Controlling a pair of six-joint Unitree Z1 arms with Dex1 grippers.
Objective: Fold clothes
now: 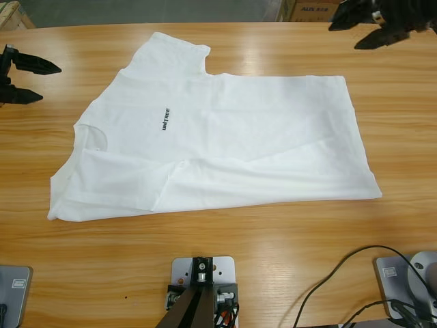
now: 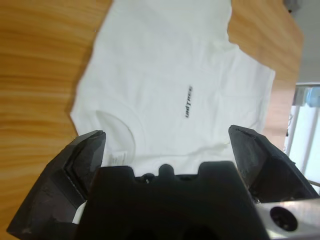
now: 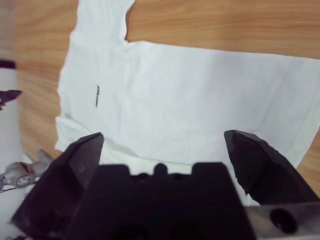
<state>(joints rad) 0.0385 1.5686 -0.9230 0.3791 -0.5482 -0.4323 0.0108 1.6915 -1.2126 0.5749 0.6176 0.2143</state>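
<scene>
Nearest us, the T-shirt [image 1: 225, 143] lies flat on the table [image 1: 225, 273], its near edge already doubled over; we hold the left gripper [image 1: 31, 80] and right gripper [image 1: 375, 26] spread, clear of the shirt's ends; next fold needs both pinching cloth.

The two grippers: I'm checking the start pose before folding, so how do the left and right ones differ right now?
The left gripper sits at the table's left edge beside the T-shirt collar; the right gripper sits at the far right corner, near the hem end. The left gripper looks along the shirt from the neck, the right gripper from the hem. Both are open, hold nothing and are clear of the cloth.
</scene>
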